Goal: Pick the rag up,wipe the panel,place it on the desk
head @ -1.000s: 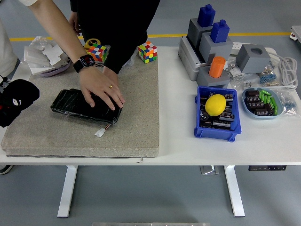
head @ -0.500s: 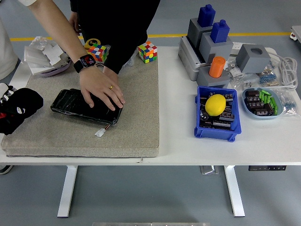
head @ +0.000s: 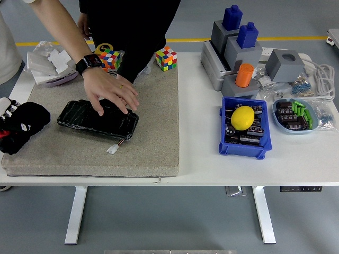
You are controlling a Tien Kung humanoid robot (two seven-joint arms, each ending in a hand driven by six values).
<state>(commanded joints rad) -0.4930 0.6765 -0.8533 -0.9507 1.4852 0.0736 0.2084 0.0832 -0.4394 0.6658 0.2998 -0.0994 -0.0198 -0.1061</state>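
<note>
A lab or workshop: a white worktop point(head: 201, 164) on a grey floor with a yellow line point(head: 254, 38), carrying a blue parts bin point(head: 244, 145) and cables point(head: 323, 79).

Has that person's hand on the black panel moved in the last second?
Yes. The person's hand has slid back toward the table's far side; it now covers only the far edge of the black panel, which stayed put.

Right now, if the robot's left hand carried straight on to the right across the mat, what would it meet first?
Probably the black rectangular panel on the grey mat, at its near left end. The black left hand sits at the mat's left edge; a person's hand rests on the panel's far side. Height is unclear.
</note>
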